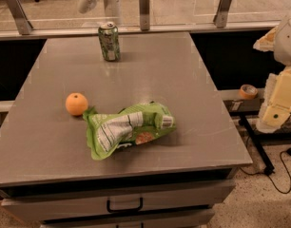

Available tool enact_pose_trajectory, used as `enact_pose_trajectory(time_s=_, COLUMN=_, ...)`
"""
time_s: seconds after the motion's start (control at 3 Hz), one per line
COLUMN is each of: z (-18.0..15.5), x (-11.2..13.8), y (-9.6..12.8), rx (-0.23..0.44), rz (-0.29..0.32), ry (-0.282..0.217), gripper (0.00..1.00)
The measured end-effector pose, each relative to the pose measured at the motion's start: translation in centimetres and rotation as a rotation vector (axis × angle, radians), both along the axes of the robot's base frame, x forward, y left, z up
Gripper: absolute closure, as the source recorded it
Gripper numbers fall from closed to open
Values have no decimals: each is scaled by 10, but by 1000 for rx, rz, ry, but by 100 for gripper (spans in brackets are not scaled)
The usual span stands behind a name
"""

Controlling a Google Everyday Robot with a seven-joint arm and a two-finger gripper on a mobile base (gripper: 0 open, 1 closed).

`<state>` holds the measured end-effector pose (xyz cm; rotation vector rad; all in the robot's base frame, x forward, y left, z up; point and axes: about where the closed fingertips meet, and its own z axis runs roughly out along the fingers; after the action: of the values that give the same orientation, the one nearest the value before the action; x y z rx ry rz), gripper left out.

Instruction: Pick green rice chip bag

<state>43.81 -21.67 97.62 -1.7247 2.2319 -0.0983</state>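
Note:
The green rice chip bag (129,128) lies crumpled on the grey table (183,80), front of centre, with its white nutrition label and barcode facing up and an orange-brown chip picture showing. My gripper (268,80) hangs at the right edge of the camera view, off the table's right side and well away from the bag. Its cream-coloured fingers (278,103) stand apart and hold nothing.
An orange (76,104) sits just left of the bag, nearly touching its corner. A green-and-white drink can (109,42) stands upright at the table's far edge. A railing with metal posts (144,8) runs behind. A roll of tape (248,91) rests on a ledge at the right. Drawers (124,204) are below the front edge.

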Motion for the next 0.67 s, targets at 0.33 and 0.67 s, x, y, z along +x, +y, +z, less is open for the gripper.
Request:
enact_pose_trajectory(time_s=0.33, z=1, x=1, y=1, rx=-2, rz=7, ry=-4, gripper=0)
enact_pose_trajectory(time_s=0.67, z=-12, x=-4, y=53, rx=8, rz=169, ry=32, gripper=0)
